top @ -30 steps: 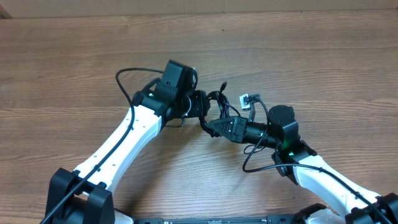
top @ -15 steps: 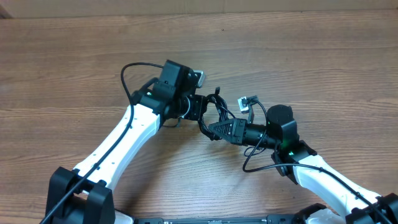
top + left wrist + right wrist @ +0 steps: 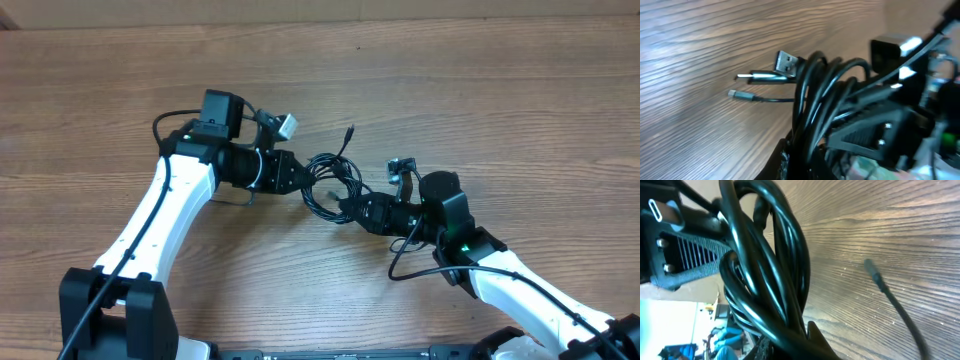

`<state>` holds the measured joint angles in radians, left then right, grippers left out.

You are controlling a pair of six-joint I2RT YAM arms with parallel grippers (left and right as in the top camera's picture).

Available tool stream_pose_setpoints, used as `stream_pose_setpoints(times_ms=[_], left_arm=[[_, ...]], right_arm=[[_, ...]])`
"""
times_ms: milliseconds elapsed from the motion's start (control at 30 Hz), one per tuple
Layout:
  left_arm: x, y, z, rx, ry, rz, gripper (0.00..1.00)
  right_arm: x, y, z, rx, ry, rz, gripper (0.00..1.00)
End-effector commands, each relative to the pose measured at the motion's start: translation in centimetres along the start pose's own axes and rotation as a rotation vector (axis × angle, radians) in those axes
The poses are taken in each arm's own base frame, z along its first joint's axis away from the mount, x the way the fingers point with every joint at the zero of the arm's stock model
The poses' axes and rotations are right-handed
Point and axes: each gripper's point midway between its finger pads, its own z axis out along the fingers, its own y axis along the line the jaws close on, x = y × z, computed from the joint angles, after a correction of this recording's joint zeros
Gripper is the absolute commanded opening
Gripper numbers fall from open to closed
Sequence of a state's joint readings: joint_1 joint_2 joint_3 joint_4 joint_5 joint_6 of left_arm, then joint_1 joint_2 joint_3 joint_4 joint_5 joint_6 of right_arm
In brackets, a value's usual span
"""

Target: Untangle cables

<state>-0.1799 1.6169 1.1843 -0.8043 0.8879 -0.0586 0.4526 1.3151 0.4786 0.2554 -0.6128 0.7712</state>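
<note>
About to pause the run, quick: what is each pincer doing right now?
Left pincer: closed on the cables.
Right pincer: closed on the same cables, at the bundle's other side.

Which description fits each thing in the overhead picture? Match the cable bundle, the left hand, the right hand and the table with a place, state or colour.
Things:
1. cable bundle
2. left hand
3. right hand
4. table

Descriptions:
A. brown wood
B. gripping the bundle at its lower right side
C. black, held between both hands
D. gripping the bundle at its left side

Pairs: 1-C, 2-D, 3-B, 4-A
</note>
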Motion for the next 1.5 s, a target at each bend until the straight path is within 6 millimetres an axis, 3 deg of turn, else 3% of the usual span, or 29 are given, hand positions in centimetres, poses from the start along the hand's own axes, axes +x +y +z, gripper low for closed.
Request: stream_pose_setpoints(times_ms=[0,100,200,400,567,700,900,1033,1167,1333,1467], left_arm=[[-1.2,-3.2,-1.5,0.179,-0.043,0.056,0.04],[-1.2,-3.2,-1.5,0.177,-0.044,0.057,0.04],[-1.3,-2.3,-1.4,0.127,-0.048,0.055,0.04],[-1.6,2.6,-1.4,-0.157,-0.071,-0.116,0.04],[-1.6,2.6,-1.3,-0.161,-0.076,-0.193,0.04],[-1.5,2.6,-1.3,-0.159,-0.081,-0.263,0.04],[-1.5,3.2,-1.4,-0.184,-0.102,-0.450,0.04],[-1.1,3.6,-1.5,-0.207,-0.102,-0.526,0.04],[-0.8,3.6,-1.4,-0.211,-0.087,-0.486,0.04],[-0.5,3.5,-1.4,-0.210,-0.062,-0.390,0.04],[-0.4,2.7,-1.3,-0.166,-0.040,-0.275,0.04]], right_arm=[[1.6,0.6,-0.2,-0.068,0.076,-0.055,0.11],[2.4,1.8,-0.4,-0.133,0.127,-0.068,0.12],[2.9,2.1,-0.5,-0.156,0.154,-0.065,0.23],[2.6,3.8,-0.8,-0.215,0.169,-0.097,0.43],[1.3,6.0,-1.0,-0.265,0.161,-0.136,0.54],[0.1,7.0,-1.0,-0.271,0.129,-0.161,0.56],[-2.6,5.0,-0.4,-0.133,-0.013,-0.149,0.58],[-3.3,4.5,-0.4,-0.101,-0.051,-0.147,0.58],[-4.0,3.8,-0.4,-0.047,-0.069,-0.123,0.58],[-4.7,1.1,-0.5,0.089,-0.122,-0.055,0.58],[-5.8,-0.4,-0.8,0.155,-0.201,0.092,0.58]])
